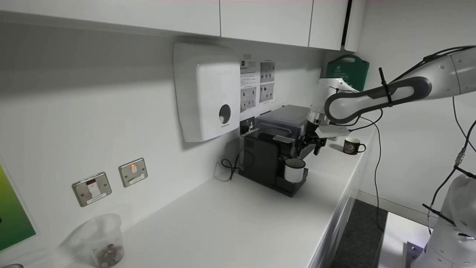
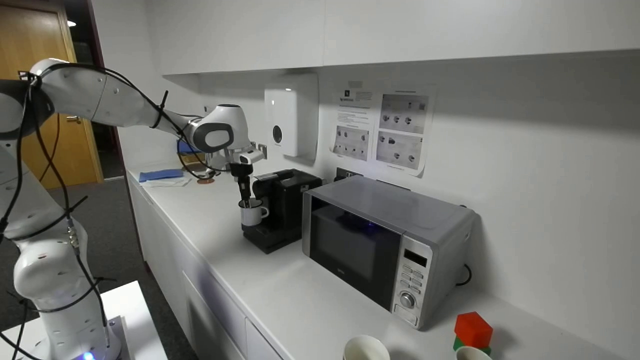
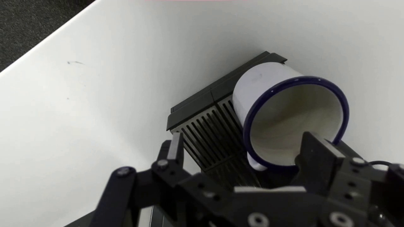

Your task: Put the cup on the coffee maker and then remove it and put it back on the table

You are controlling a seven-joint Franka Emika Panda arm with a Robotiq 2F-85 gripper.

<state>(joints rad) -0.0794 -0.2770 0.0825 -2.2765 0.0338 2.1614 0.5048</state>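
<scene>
The white cup [image 1: 294, 173] with a dark blue rim stands upright on the drip tray of the black coffee maker [image 1: 260, 160]. It also shows in an exterior view [image 2: 251, 216], its handle toward the machine, and in the wrist view [image 3: 266, 77]. My gripper [image 1: 308, 149] is just above the cup, fingers down, and also shows in an exterior view [image 2: 246, 201]. In the wrist view the gripper [image 3: 242, 138] is open and holds nothing. One finger overlaps the cup's mouth; the other is over the tray's slotted grille. Contact cannot be told. The white table [image 1: 241, 223] bears the coffee maker.
A grey microwave [image 2: 355, 240] stands beside the coffee maker. A dark mug [image 1: 351, 146] is farther along the counter. A clear plastic container [image 1: 108, 238] is at the near end. A white dispenser [image 1: 208, 93] hangs above. A red block [image 2: 472, 330] sits past the microwave.
</scene>
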